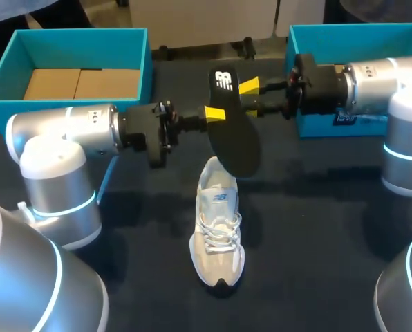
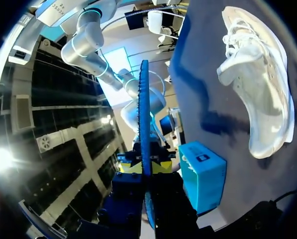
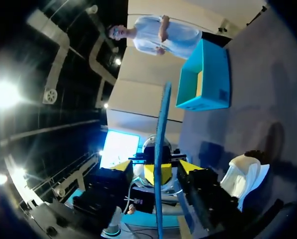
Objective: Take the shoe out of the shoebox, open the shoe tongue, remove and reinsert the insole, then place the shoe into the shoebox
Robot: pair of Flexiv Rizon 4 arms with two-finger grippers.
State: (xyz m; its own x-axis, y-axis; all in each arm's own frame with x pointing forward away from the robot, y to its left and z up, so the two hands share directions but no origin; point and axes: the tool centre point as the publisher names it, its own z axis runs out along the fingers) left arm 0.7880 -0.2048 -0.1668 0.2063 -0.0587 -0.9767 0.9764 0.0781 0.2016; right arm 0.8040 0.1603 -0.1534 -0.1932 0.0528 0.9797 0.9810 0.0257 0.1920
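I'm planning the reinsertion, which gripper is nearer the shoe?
Left, it seems. The left gripper, shut on the insole, hangs just past the shoe, heel side; the right gripper is farther off.

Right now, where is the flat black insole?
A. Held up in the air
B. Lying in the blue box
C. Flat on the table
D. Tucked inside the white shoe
A: the flat black insole is up off the dark table, pinched in the left arm's yellow-tipped fingers, with the white lace-up shoe standing below it.
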